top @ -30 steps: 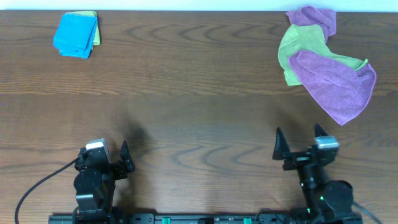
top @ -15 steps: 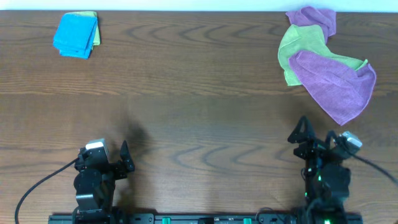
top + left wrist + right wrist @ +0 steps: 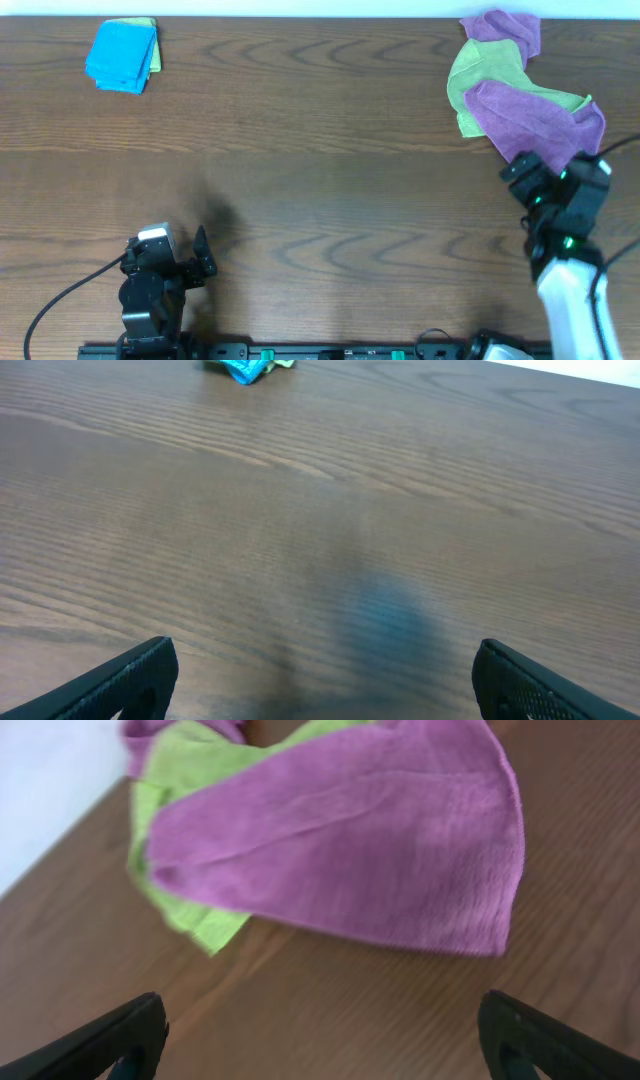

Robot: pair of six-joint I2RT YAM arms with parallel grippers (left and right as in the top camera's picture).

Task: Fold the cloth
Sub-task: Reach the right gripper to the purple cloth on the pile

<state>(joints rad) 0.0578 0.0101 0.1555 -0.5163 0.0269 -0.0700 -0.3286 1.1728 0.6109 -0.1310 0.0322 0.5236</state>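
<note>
Right end effector [image 3: 320,1018] hangs with its jaws spread wide and nothing between them, over bare counter [image 3: 320,150] just short of the near edge of the lilac cloth [image 3: 360,840]. That stance looks like an approach: the jaws face the cloth's rounded near hem, which lies free on the wood. The cloth sits crumpled at the far right of the counter, draped partly over a lime-green cloth [image 3: 180,840], which in turn overlaps a second purple cloth [image 3: 505,30] at the far edge. No tag shows, so taking the nearer, topmost purple one as the task's cloth is a judgement. Lifting it by the near hem or the right corner should peel it off the green one without dragging that along.

Left end effector [image 3: 325,660] is also wide and empty, low near the base and well apart from the pile. Between the arms the middle of the counter offers broad room for spreading and folding. A folded blue cloth [image 3: 120,55] lies far off at the left rear corner.
</note>
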